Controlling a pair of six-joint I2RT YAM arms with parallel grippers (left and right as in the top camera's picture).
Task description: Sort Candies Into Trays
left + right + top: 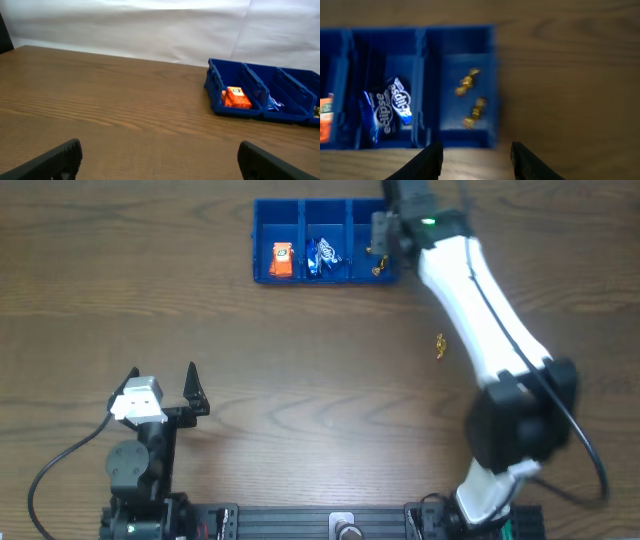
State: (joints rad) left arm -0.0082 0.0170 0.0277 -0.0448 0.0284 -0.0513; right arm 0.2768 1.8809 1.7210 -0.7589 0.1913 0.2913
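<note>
The wooden table [150, 300] carries everything. The right arm [480, 310], white with black joints, stretches from its base up to the tray's right end. The left arm [140, 450] sits folded near its own base, well apart from the tray.

The blue tray [262, 240] lies on the side of the table away from the arm bases and has 3 compartments side by side. The left gripper [163, 372] is spread wide over bare wood, with nothing between its fingers. The right gripper [476, 160] hangs above the edge of the tray's right-hand compartment, fingers apart and holding nothing.

2 blue packets [387, 107] lie in the middle compartment, overlapping one another. 1 orange candy [282, 260] sits in the compartment at the top view's left. 2 gold-wrapped candies [467, 82] rest in the right-hand compartment — close together, not touching. 1 more gold candy [440, 346] lies loose on the table — well apart from the tray and, in the top view, just beside the right arm.
</note>
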